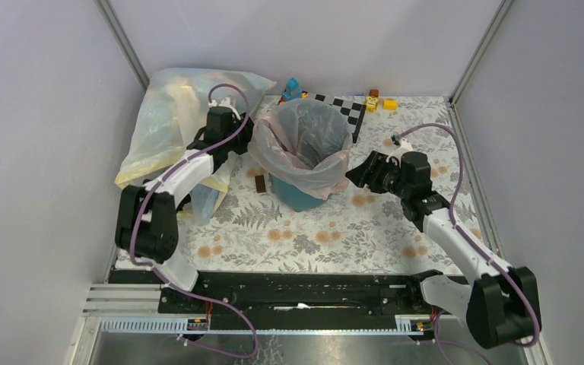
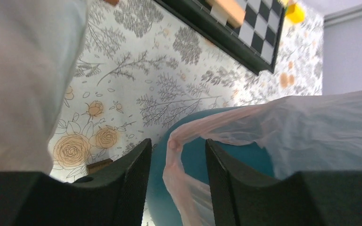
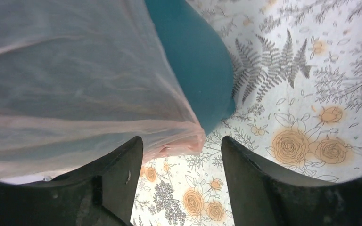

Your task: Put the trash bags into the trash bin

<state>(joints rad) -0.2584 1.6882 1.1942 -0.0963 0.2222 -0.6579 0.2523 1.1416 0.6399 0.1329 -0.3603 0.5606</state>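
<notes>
The trash bin stood near the table's back edge, a trash bag over its rim, left gripper and right gripper open on each side, free room in front.

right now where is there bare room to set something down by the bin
Freest: the floral cloth between the trash bin and the black rail. Also the back right corner past the yellow block. Crowded left of the bin: yellow bag, left arm, brown block.
</notes>
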